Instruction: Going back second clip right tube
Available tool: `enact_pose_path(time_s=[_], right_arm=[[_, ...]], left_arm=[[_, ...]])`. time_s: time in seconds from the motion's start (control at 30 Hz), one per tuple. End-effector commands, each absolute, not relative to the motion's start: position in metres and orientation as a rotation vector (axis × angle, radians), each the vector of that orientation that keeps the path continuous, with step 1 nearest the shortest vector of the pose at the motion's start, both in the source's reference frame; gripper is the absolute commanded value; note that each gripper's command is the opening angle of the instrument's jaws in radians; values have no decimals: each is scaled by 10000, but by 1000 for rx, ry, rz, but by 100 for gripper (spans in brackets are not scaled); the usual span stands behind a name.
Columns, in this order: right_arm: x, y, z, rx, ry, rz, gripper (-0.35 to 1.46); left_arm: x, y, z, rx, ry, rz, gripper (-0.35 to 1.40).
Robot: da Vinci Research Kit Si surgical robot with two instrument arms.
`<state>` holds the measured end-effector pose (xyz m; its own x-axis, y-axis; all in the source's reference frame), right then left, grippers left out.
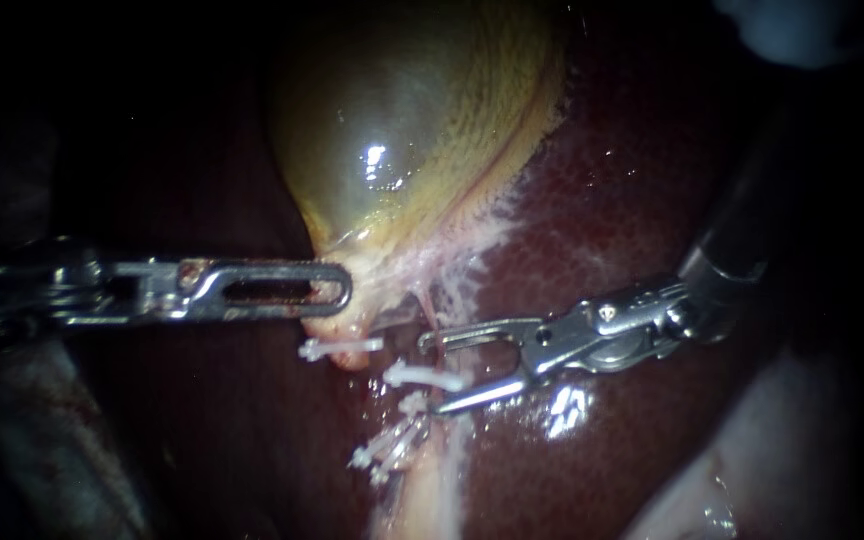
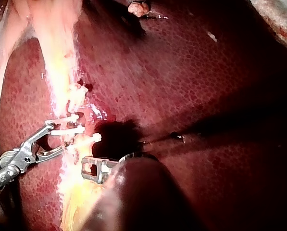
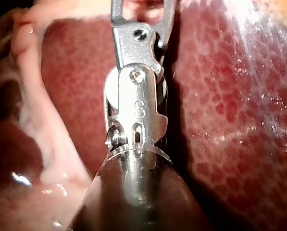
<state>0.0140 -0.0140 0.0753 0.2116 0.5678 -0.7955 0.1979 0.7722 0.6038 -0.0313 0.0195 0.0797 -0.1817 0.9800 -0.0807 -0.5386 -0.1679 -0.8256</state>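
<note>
The yellow-green gallbladder lies on the dark red liver. My left instrument comes in level from the left, its windowed jaws shut on the gallbladder's narrow lower end. My right instrument comes in from the right with its jaws open. A white clip lies between them on a thin pink tube, with no grip on it. Another white clip sits to the left, and several more lower down. In the left wrist view the open right jaws flank the clips.
A pale fatty strip runs down from the clips. Pale tissue fills the lower right corner, and a bluish blurred thing shows at the upper right. In the right wrist view the jaw tips are out of view beyond the joint.
</note>
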Motion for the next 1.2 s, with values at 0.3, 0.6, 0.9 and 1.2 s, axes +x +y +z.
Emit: enact_pose_path(time_s=[0.3, 0.6, 0.9, 1.2], right_arm=[[126, -139, 742, 674, 1355, 292, 45], [109, -139, 731, 670, 1349, 285, 44], [74, -126, 702, 574, 1359, 276, 49], [61, -124, 693, 539, 1359, 283, 50]], left_arm=[[-313, 195, 797, -774, -799, 1635, -35], [-312, 195, 797, -774, -799, 1635, -35], [-312, 195, 798, -774, -799, 1635, -35], [-312, 197, 801, -775, -799, 1636, -35]])
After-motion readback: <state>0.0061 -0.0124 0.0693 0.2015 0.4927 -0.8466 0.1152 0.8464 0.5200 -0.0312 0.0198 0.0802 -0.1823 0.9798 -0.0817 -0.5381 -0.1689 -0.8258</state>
